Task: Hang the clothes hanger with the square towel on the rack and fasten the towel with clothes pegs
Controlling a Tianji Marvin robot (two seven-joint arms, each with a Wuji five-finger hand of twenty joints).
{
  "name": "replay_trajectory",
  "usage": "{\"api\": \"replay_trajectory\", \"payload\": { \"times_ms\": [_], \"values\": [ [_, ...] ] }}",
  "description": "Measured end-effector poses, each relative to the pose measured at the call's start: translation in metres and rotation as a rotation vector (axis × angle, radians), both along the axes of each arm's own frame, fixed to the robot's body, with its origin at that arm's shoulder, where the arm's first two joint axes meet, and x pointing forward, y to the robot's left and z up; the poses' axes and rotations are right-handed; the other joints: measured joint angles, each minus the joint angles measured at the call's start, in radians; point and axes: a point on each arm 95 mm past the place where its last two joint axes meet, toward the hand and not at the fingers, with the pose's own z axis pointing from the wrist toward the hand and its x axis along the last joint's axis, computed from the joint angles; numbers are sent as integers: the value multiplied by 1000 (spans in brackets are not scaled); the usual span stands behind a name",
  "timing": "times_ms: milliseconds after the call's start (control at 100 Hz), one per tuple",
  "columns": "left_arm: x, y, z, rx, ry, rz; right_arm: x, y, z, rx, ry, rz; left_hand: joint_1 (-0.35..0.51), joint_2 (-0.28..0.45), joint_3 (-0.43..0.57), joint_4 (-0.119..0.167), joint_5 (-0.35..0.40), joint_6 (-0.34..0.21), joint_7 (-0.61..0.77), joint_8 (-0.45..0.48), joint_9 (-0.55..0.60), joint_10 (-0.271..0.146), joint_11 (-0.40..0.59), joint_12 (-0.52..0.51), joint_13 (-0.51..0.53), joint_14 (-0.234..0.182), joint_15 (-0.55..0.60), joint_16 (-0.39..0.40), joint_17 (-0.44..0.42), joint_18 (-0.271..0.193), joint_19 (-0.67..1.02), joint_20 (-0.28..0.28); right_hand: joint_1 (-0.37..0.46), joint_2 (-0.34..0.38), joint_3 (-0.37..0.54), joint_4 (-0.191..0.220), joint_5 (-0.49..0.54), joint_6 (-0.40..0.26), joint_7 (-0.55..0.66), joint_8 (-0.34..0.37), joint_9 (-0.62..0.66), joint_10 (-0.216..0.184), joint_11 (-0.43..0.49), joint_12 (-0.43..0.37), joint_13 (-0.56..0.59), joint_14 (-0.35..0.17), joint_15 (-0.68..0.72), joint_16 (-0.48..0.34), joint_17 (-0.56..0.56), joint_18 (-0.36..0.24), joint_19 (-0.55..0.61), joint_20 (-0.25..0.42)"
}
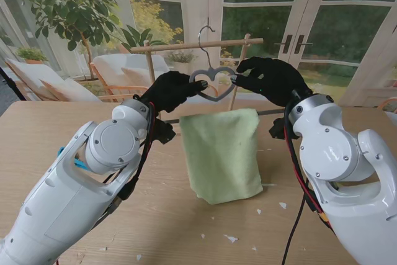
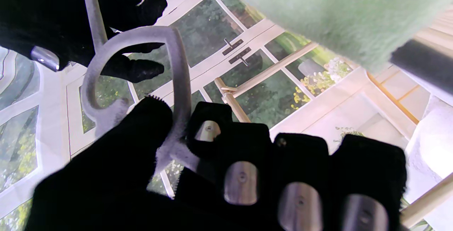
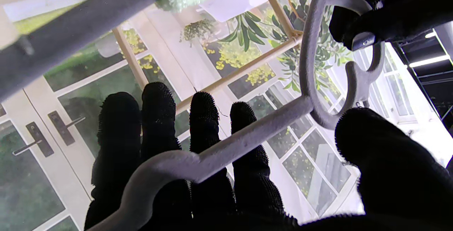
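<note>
Glass doors behind, wooden tabletop [image 1: 155,215] beneath: right hand opening, left hand [image 1: 169,91] clamps fingers on the stiff, light hanger [image 1: 213,84] near the rack [image 1: 198,45]; soft towel [image 1: 222,153] dangles, likely slippy—grip the frame.

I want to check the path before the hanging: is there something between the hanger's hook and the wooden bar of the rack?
Nothing visible blocks it. The hanger, held by the left hand, has its hook right at the rack's top bar; whether it already rests on the bar, I cannot tell.
</note>
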Motion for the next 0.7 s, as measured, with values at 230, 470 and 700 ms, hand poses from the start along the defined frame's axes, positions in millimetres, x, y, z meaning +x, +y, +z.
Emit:
{"api": "replay_trajectory", "payload": {
  "times_ms": [230, 470, 700],
  "values": [
    [0, 0, 0, 6, 6, -9, -3, -7, 3, 23, -32, -19, 13, 19, -20, 0, 11, 0, 0, 16, 3, 1, 8, 0, 0, 1, 4, 1, 0, 10, 0, 10, -2, 2, -19, 0, -100, -105, -51, -50, -119, -31, -84, -37, -112, 4, -57, -18, -92, -2, -56, 0],
    [0, 1, -1, 27, 16, 4, -9, -18, 10, 49, -127, -71, 13, 20, -20, 0, 22, 0, 0, 25, 4, 2, 14, 0, 0, 2, 5, 11, 0, 10, 0, 11, 0, 2, -18, 0, -122, -138, -51, -52, -176, -80, -79, -26, -124, 3, 6, 20, -92, -39, -22, 0],
    [0, 6, 1, 30, 34, 31, -42, -36, 17, 48, -210, -78, 24, 28, -32, 0, 22, 0, 0, 25, 4, 2, 15, 0, 0, 2, 5, 11, 0, 10, 0, 12, 137, 2, -42, 0, -82, -139, 16, -22, -154, -80, 7, 22, -124, -5, 47, 30, -74, -41, 16, 0]
  ]
}}
